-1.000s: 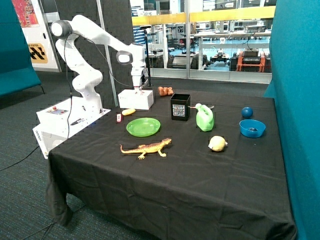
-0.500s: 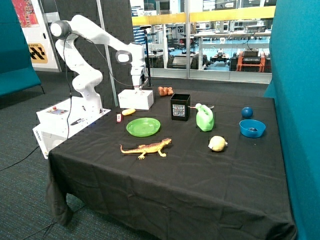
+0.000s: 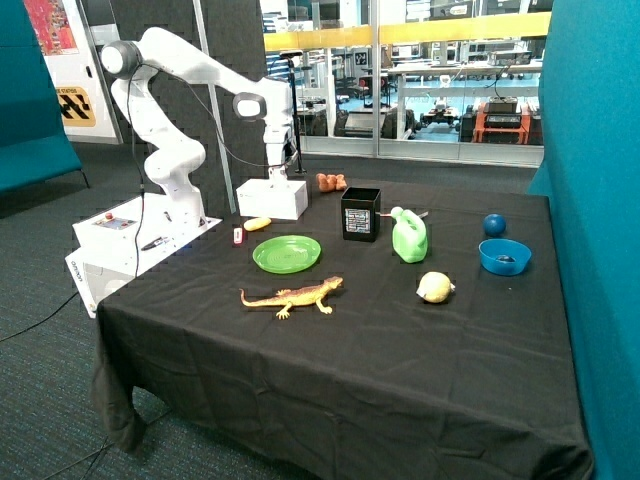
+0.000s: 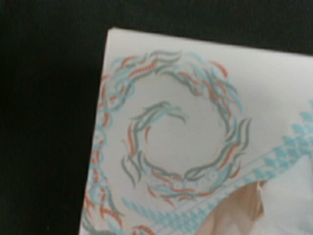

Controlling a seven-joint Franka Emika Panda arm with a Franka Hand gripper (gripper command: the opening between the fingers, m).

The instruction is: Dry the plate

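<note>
Tool (image 3: 281,177) over white box (image 3: 272,199) — grip unclear, green plate (image 3: 287,253) bare, apart.

Surface (image 3: 400,370): plate (image 3: 287,253) centre-left; lizard (image 3: 292,295) below it; box (image 3: 272,198) upper left; cup (image 3: 360,214) centre; jug (image 3: 409,235) beside; bowl (image 3: 504,256) right.

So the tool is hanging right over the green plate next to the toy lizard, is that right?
Not quite. The outside view shows the tool over the white tissue box, not the green plate. The plate does lie next to the toy lizard.
</note>
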